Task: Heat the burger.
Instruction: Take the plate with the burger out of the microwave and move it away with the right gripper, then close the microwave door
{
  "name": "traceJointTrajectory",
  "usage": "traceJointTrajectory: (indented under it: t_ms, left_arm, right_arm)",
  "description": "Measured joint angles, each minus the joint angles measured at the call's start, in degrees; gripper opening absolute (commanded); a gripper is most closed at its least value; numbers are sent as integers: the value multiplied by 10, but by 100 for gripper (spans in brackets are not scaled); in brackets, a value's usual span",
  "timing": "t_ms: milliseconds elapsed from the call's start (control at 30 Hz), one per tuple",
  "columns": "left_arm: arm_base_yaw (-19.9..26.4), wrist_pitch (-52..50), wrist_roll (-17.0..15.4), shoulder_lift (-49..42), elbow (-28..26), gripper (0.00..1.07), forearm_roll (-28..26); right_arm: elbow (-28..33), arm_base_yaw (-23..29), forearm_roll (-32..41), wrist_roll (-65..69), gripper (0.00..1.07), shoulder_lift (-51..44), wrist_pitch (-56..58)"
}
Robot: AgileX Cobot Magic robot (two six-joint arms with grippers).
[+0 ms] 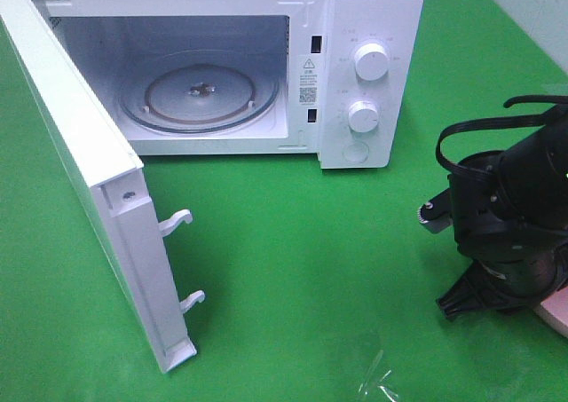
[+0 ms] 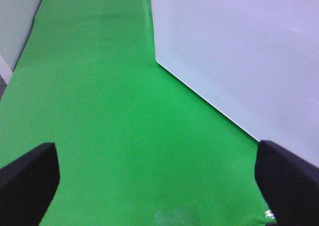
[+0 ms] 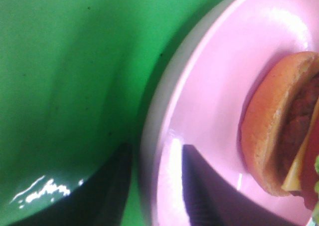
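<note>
The burger (image 3: 281, 136) rests on a pink plate (image 3: 209, 101), set in from its rim. Seen close and partly cut off: a golden-brown bun, then dark patty, yellow cheese, red tomato and a green lettuce edge.

The high camera looks down from the front onto the green cloth (image 1: 293, 269), taking in the open microwave (image 1: 355, 74) and the right arm (image 1: 515, 224) at the right edge. The left wrist camera faces forward, low over the same cloth, with the microwave's door (image 2: 239, 56) close alongside. The right wrist camera sits very near the pink plate (image 3: 209, 111), whose edge the high view barely catches
</note>
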Motion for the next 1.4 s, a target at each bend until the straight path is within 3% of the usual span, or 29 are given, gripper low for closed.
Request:
traceJointTrajectory:
  t_ms: [200, 267, 333, 433, 533, 633, 667, 767, 867, 1267, 1400]
  left_arm:
    - [0, 0, 0, 0, 0, 100, 0]
    - [0, 0, 0, 0, 0, 100, 0]
    - [0, 0, 0, 0, 0, 100, 0]
    - [0, 0, 0, 0, 0, 100, 0]
    - [0, 0, 0, 0, 0, 100, 0]
    - [0, 0, 0, 0, 0, 100, 0]
    - [0, 0, 0, 0, 0, 100, 0]
    - [0, 0, 0, 0, 0, 100, 0]
    - [0, 0, 0, 0, 0, 100, 0]
    - [0, 0, 0, 0, 0, 100, 0]
    - [0, 0, 0, 0, 0, 100, 0]
  right_arm:
    - [-21, 0, 76, -79, 57, -48, 11]
    - [-29, 0, 111, -120, 57, -84, 11]
    - [-40, 0, 195, -223, 57, -171, 12]
    - [-40, 0, 240, -286, 58, -225, 13]
    - [-40, 0, 311, -382, 71, -322, 25]
    - [-40, 0, 322, -399, 76, -340, 31]
    - [-40, 0, 347, -435, 83, -383, 47]
    - [-40, 0, 384, -496, 86, -453, 83]
    - [-40, 0, 391, -509, 85, -466, 94]
    - [-13, -1, 411, -551, 81, -688, 187]
    - [17, -40, 433, -551, 80, -749, 192]
